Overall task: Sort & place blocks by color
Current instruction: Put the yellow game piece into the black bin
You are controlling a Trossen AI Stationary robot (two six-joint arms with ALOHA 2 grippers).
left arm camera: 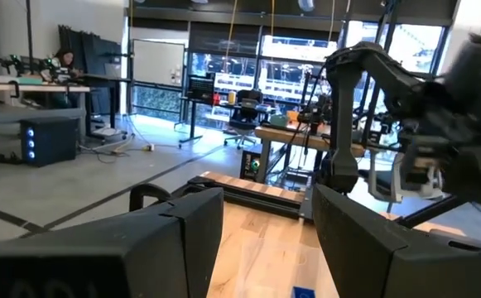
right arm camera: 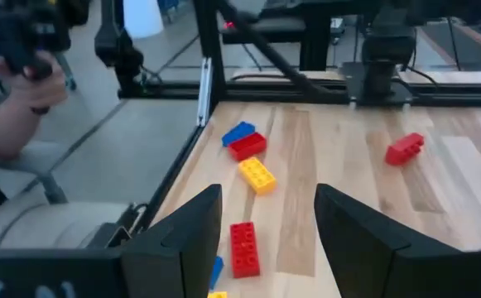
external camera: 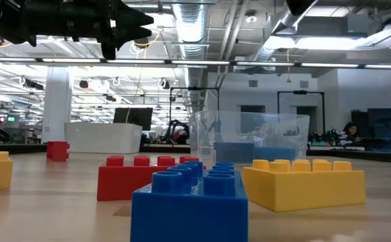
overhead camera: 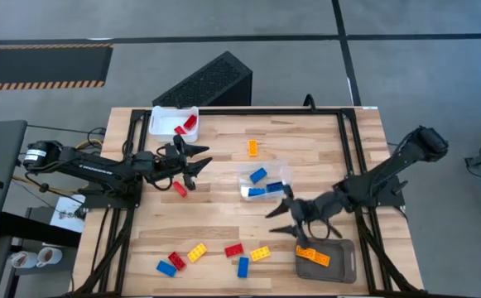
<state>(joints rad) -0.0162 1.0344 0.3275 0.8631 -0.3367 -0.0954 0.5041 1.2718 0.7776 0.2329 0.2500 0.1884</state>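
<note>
My left gripper (overhead camera: 203, 160) (left arm camera: 265, 248) is open and empty above the table's left half, pointing right. A red block (overhead camera: 180, 189) lies on the table just near of it. My right gripper (overhead camera: 271, 222) (right arm camera: 265, 240) is open and empty, pointing left, between the clear container (overhead camera: 265, 180) holding blue blocks and the grey tray (overhead camera: 339, 263) holding orange blocks (overhead camera: 313, 257). The white tray (overhead camera: 164, 120) holds two red blocks (overhead camera: 187, 126). Several red, blue and yellow blocks (overhead camera: 233, 249) lie along the near edge. One orange block (overhead camera: 252, 148) lies mid-table.
A dark slatted box (overhead camera: 207, 83) stands beyond the far edge. Black rails (overhead camera: 343, 141) run along the table's sides. In the right wrist view a person's hand (right arm camera: 16, 99) shows beyond the table's left edge. Bare wood lies between the two grippers.
</note>
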